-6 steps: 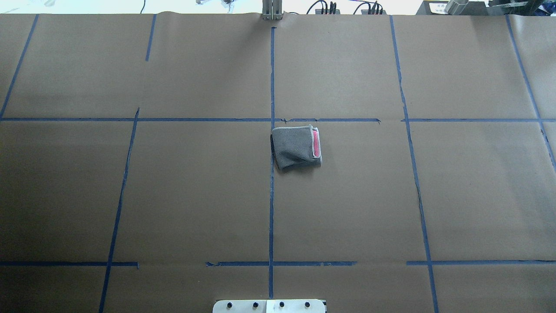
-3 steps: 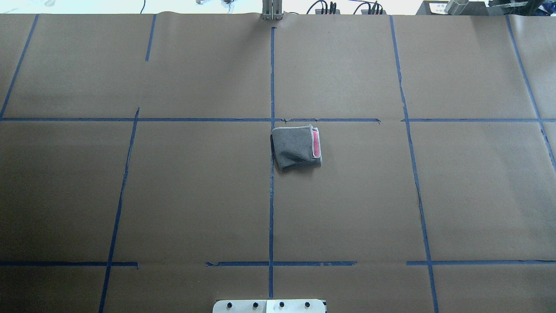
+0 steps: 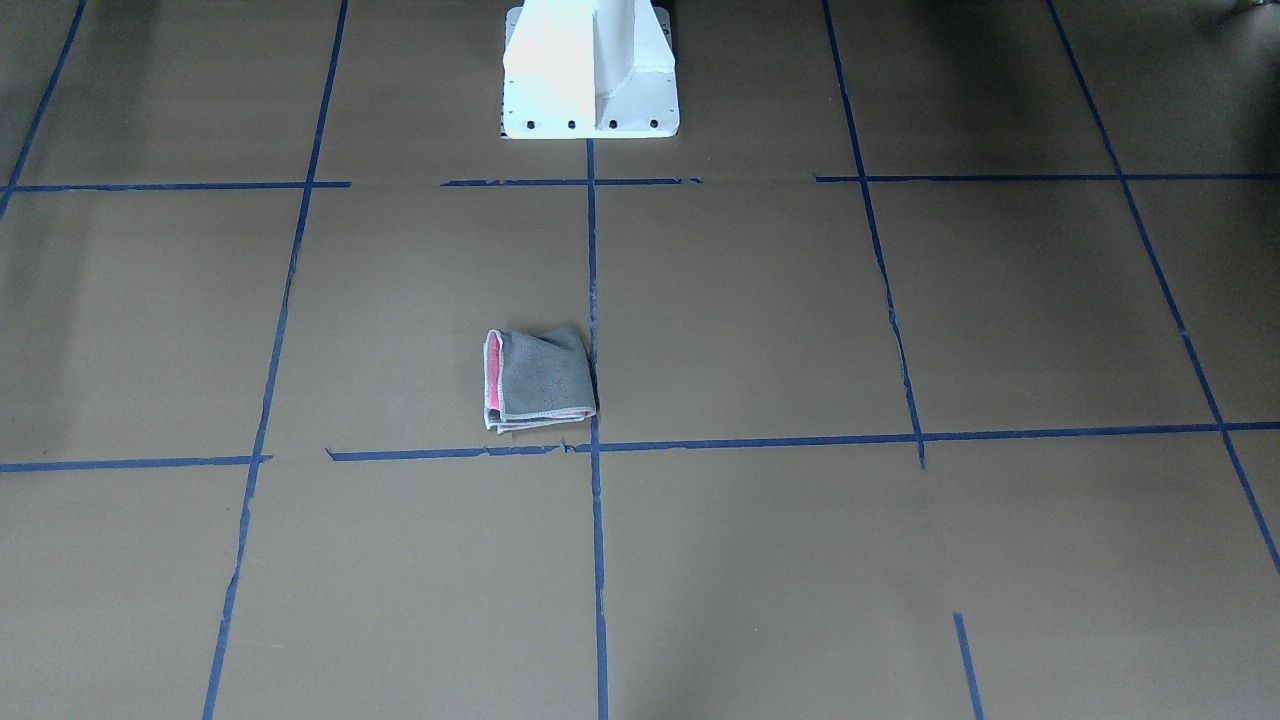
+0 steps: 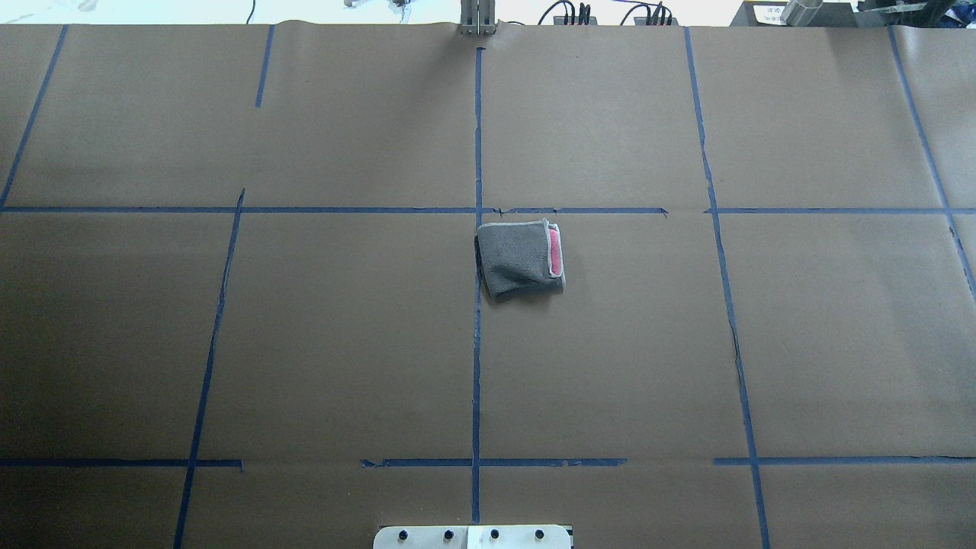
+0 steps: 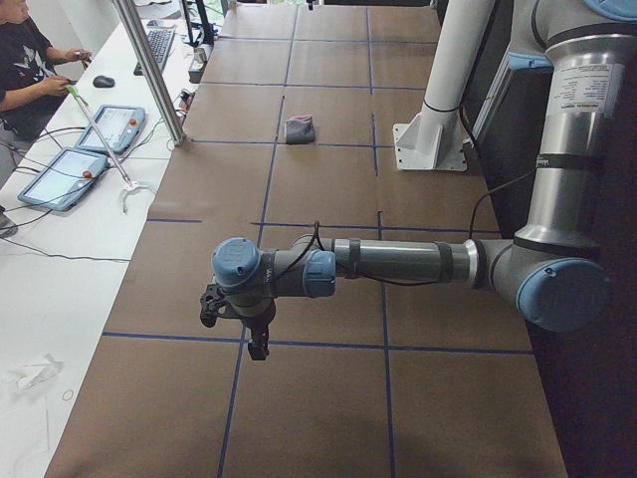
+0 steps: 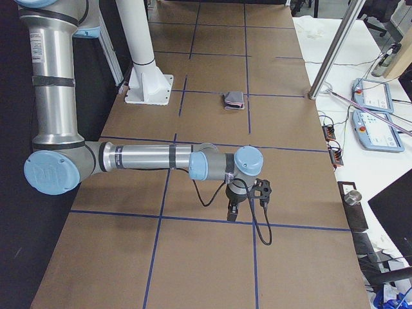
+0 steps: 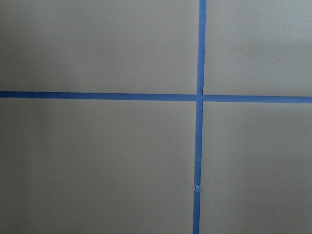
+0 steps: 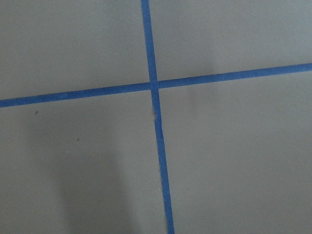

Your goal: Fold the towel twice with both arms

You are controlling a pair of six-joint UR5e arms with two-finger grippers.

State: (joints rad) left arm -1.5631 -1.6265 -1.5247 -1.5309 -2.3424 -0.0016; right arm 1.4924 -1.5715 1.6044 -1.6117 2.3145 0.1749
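The towel (image 4: 518, 259) lies folded into a small packet near the table's middle, grey face up, with a pink strip and whitish border along its right edge. It also shows in the front view (image 3: 540, 378) and far off in both side views (image 5: 299, 129) (image 6: 233, 100). The left gripper (image 5: 257, 344) hangs over the table's left end, far from the towel. The right gripper (image 6: 232, 212) hangs over the right end, also far away. Neither shows in the overhead or front view, so I cannot tell whether they are open or shut. Both wrist views show only paper and tape.
Brown paper with blue tape lines (image 4: 476, 343) covers the table. The white base pedestal (image 3: 590, 70) stands at the robot's edge. Tablets (image 5: 70, 174) and an operator (image 5: 25, 60) are at a side bench beyond the far edge.
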